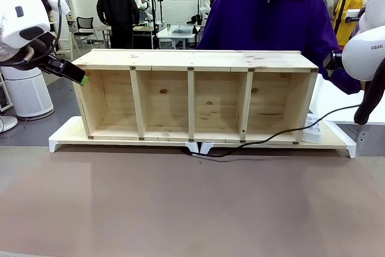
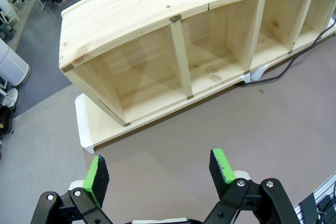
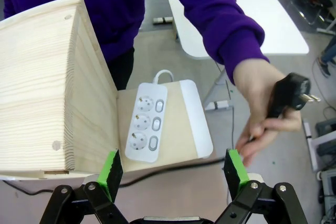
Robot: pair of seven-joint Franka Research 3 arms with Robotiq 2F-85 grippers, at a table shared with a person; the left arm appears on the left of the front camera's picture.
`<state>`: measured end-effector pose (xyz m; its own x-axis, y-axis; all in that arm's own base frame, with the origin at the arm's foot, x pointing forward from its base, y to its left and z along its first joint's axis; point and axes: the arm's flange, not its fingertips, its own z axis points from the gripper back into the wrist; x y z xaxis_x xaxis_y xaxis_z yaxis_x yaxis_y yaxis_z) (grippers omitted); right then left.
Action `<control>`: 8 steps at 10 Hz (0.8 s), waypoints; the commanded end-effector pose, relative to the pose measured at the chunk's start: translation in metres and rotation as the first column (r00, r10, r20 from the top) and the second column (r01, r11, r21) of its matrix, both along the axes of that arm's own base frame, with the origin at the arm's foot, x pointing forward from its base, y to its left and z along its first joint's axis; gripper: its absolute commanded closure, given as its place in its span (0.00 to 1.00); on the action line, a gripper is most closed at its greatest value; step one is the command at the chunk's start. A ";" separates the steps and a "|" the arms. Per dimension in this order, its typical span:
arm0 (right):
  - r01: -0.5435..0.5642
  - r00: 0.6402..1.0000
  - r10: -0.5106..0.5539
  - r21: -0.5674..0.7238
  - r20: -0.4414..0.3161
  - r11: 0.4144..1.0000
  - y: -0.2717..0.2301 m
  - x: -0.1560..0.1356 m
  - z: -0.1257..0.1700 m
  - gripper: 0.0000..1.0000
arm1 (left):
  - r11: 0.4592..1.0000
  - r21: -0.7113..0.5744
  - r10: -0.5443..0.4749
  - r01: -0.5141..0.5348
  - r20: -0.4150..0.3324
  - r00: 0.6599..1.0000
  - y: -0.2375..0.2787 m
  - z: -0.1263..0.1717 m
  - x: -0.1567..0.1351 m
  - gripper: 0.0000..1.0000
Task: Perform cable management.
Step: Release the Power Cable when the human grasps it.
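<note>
The cable (image 1: 271,136) is a thin black cord running from under the shelf's front edge up to the right. A white power strip (image 3: 147,121) lies flat on the base beside the wooden shelf's (image 3: 52,93) end. A person's hand (image 3: 260,103) holds the black round plug (image 3: 290,94) in the air to the strip's right. My right gripper (image 3: 173,169) hovers open above the strip, and the cord (image 3: 157,174) passes below between its fingers. At the shelf's left end my left gripper (image 2: 159,170) is open and holds nothing; its fingers (image 1: 75,73) sit by the upper left corner.
The four-compartment wooden shelf (image 1: 192,97) stands on a white base (image 1: 66,133) across the table's far half. A person in a purple hoodie (image 1: 271,22) stands behind it. Brown tabletop (image 1: 192,209) stretches in front. A white table (image 3: 252,19) stands beyond the person's arm.
</note>
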<state>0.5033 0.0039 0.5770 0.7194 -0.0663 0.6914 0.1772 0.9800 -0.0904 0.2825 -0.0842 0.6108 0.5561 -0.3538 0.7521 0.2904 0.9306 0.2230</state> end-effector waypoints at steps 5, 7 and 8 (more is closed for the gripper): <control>0.001 1.000 -0.001 0.004 -0.008 1.000 0.000 0.000 -0.001 0.00 | 1.000 0.009 -0.006 0.006 0.015 1.000 0.000 0.000 0.003 0.00; 0.001 1.000 -0.001 0.004 -0.008 1.000 0.000 0.000 -0.001 0.00 | 1.000 0.009 -0.006 0.006 0.015 1.000 0.000 0.000 0.003 0.00; 0.001 1.000 -0.001 0.004 -0.008 1.000 0.000 0.000 -0.001 0.00 | 1.000 0.009 -0.006 0.006 0.015 1.000 0.000 0.000 0.003 0.00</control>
